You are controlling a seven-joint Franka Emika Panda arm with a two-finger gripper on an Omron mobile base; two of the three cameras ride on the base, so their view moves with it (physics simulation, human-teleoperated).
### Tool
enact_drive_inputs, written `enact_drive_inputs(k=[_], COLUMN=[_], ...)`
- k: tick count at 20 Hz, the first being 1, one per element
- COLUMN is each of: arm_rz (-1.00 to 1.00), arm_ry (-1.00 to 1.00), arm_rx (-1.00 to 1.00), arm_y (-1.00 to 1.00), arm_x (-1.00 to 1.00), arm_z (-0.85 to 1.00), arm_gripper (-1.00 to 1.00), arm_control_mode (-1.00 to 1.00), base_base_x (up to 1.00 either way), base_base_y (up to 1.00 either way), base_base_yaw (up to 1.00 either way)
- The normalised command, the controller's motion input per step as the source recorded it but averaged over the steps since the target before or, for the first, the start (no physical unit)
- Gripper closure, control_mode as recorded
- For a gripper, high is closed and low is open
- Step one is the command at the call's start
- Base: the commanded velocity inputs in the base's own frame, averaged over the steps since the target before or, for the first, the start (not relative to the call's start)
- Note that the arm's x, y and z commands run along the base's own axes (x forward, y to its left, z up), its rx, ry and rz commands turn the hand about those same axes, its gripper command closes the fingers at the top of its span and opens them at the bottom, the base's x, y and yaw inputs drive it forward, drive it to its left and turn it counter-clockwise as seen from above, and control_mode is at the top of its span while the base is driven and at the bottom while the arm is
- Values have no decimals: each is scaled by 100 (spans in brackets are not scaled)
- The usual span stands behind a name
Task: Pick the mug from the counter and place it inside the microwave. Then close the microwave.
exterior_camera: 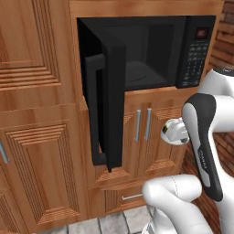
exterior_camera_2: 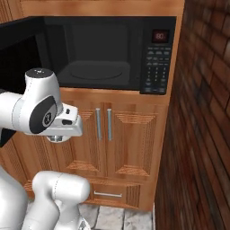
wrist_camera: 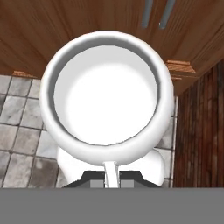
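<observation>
Below the open microwave, in front of the wooden cabinet doors, we see the mug held up in the air. In the hand view its white rim crowds out nearly everything, and our gripper shows at the bottom edge, apparently pinching the mug. From the left base view only a sliver of mug peeks past the forearm. The microwave door stands swung wide.

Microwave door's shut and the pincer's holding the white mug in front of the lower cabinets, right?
Not quite. The large black microwave has its dark door swung open, clear in the left base view. The rest holds: the hand view shows the small white mug held in the pincer before the wooden lower cabinets.
</observation>
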Motion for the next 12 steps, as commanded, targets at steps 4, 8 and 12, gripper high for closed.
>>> enact_drive_inputs(k=[4, 8, 12], arm_rz=[0, 0, 0], arm_ry=[0, 0, 0], arm_rx=[0, 0, 0], arm_y=[0, 0, 0], arm_x=[0, 0, 0], arm_z=[0, 0, 0], arm_gripper=[100, 100, 100], arm_control_mode=[100, 100, 100], base_base_x=[34, 42, 0], base_base_y=[-5, -4, 0], base_base_yaw=[0, 1, 0])
